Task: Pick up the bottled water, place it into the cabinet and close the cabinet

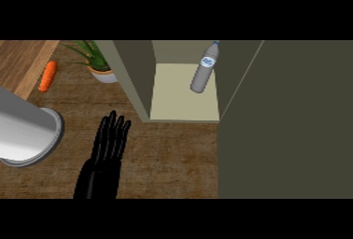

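Note:
The bottled water (204,70), grey with a white and blue label, stands inside the olive cabinet on its pale shelf (180,95), close to the right inner wall. The cabinet's door (289,116) is a large olive panel filling the right of the view, swung open. My left hand (110,137) lies over the wooden counter at the lower left, fingers straight and pointing up toward the cabinet's left wall (134,77), apart from it and holding nothing. My right hand does not show.
A big steel pot (24,135) sits at the left edge beside my left hand. An orange carrot (47,76) and a potted green plant (96,60) lie left of the cabinet. A lighter wooden board (21,58) fills the top left corner.

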You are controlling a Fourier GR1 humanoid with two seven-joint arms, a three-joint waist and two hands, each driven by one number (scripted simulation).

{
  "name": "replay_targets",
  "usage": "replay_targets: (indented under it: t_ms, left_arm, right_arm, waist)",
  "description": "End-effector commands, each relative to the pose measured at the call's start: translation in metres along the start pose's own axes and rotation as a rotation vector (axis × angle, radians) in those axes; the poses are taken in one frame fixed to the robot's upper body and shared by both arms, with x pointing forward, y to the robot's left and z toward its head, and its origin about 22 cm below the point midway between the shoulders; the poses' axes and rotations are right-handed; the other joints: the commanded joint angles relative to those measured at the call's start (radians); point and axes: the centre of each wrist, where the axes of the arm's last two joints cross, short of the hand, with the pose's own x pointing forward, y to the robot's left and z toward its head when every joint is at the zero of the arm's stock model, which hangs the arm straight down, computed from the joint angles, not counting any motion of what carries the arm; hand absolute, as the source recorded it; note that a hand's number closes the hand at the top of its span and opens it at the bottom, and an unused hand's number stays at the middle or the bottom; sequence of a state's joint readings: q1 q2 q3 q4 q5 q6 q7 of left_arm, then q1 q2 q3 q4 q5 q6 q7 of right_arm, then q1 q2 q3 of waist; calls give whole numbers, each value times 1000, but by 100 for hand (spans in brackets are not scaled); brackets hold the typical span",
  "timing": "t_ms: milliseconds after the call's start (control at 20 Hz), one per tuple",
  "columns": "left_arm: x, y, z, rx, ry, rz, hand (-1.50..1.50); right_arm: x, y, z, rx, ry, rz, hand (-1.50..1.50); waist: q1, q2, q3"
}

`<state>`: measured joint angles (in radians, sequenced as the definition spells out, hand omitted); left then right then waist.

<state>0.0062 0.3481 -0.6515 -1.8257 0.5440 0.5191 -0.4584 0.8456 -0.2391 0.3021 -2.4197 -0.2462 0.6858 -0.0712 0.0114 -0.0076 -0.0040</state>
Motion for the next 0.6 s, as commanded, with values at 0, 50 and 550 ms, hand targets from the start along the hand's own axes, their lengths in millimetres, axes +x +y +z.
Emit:
replay_targets:
  t_ms: [0, 50, 550]
  left_arm:
    - [13, 14, 11, 19, 3, -7, -150]
    - [6, 14, 22, 12, 11, 3, -150]
    - [38, 39, 28, 72, -19, 6, -150]
  right_arm:
    - [50, 25, -13, 54, -20, 209, 150]
    - [48, 24, -20, 73, -15, 219, 150]
    - [48, 55, -59, 142, -67, 238, 150]
  waist:
    - [-15, -7, -1]
    - [0, -2, -2]
    - [9, -5, -4]
